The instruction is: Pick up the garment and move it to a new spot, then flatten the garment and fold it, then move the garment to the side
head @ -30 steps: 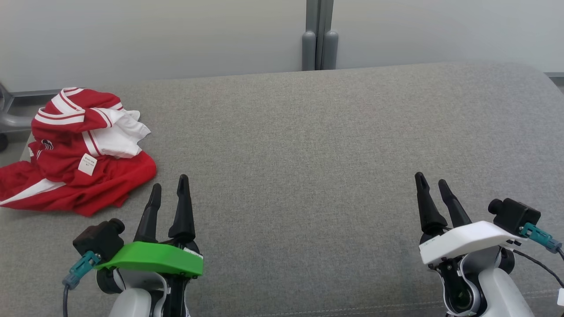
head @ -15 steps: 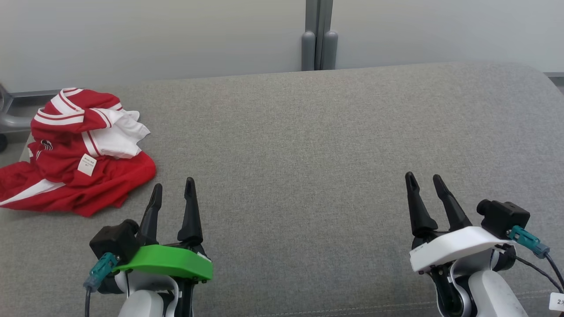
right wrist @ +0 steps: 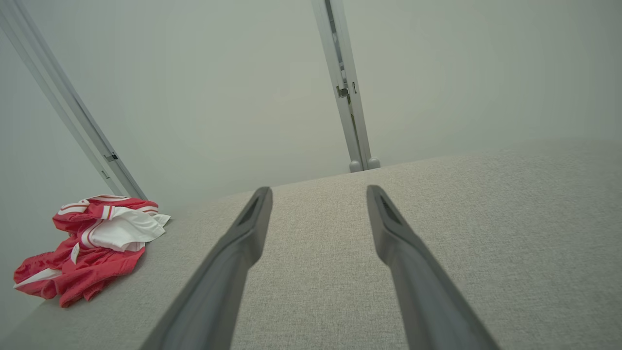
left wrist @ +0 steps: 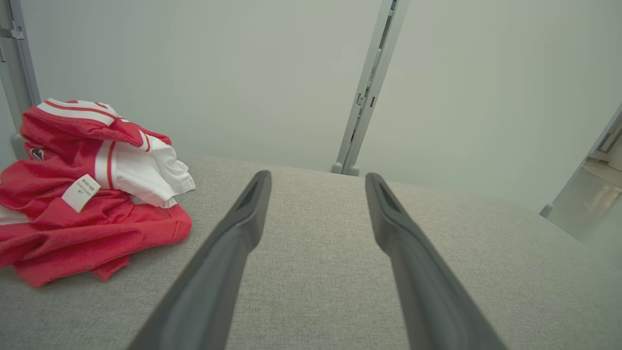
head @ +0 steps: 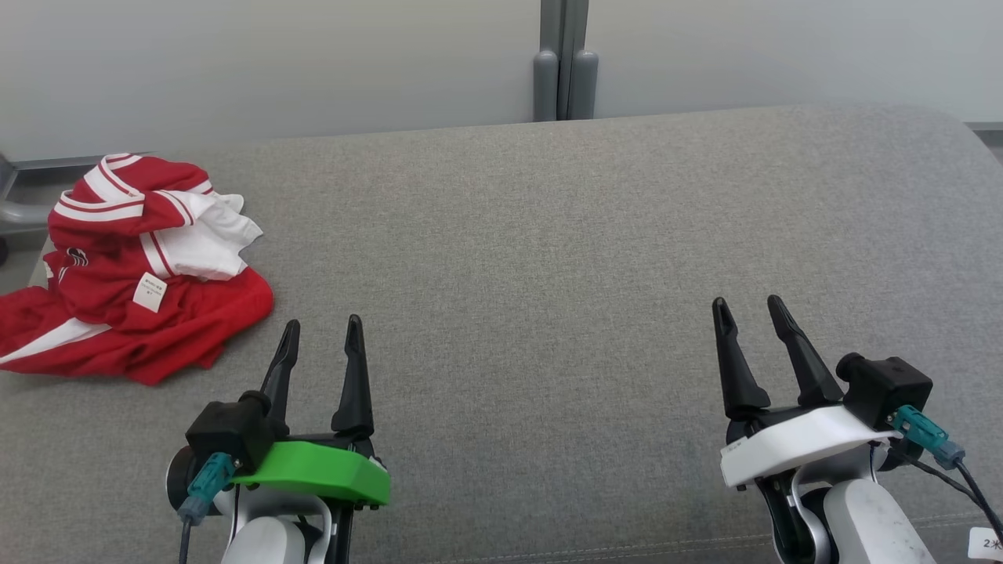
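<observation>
The left claw [head: 323,323] hovers low over the near part of a gray upholstered cushion [head: 548,258], its two dark fingers spread with nothing between them. The right claw [head: 746,304] is spread and empty in the same way, well apart from it on the robot's right. The garment, a red-and-white jersey [head: 117,305], lies crumpled in a heap at the far left end of the cushion. It sits ahead of the left claw and to its left, near it but not touching, with one red fold trailing toward the cushion's left edge. White fabric is bunched on top of the heap and a small white care label [head: 150,291] faces up, so the jersey looks doubled over itself rather than laid out. By this showing none of the task is done: the jersey is not gripped, lifted, flattened or folded. All of it is left, which means taking hold of the heap, carrying it to a fresh spot, smoothing it flat, folding it, and setting it to the side. The left claw seems the better placed to begin, and the broad bare middle of the cushion offers room for the spreading and folding.
</observation>
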Motion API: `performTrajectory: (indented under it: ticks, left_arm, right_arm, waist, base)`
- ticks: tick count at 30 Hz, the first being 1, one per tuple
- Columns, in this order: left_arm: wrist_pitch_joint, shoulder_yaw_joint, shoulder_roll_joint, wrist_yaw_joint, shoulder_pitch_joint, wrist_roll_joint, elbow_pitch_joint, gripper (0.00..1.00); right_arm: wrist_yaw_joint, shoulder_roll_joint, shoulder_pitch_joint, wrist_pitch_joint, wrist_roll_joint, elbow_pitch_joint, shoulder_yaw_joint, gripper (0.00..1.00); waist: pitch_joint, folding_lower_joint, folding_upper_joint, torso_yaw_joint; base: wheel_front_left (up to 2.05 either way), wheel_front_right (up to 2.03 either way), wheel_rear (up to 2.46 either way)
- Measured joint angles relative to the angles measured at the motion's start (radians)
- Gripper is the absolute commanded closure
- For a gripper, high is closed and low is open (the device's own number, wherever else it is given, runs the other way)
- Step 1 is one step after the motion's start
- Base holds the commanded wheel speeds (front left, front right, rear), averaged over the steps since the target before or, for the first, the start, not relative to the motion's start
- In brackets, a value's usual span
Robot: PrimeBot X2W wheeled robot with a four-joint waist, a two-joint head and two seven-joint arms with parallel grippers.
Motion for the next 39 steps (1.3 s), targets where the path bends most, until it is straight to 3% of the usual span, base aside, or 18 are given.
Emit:
performTrajectory:
  ticks: [32, 39]
  left_arm:
    - [-0.046, -0.026, 0.001, 0.035, 0.004, 0.221, -0.041, 0.0]
    - [-0.047, -0.018, 0.001, 0.035, 0.004, 0.228, -0.042, 0.0]
  right_arm:
    - [0.0, -0.003, 0.032, -0.077, -0.176, -0.042, 0.006, 0.0]
    - [0.0, -0.003, 0.033, -0.077, -0.179, -0.04, 0.013, 0.0]
  waist:
    - [0.016, 0.0, 0.0, 0.0]
    - [0.018, 0.0, 0.0, 0.001]
  base:
    - [0.0, 0.0, 0.0]
    - [0.0, 0.0, 0.0]
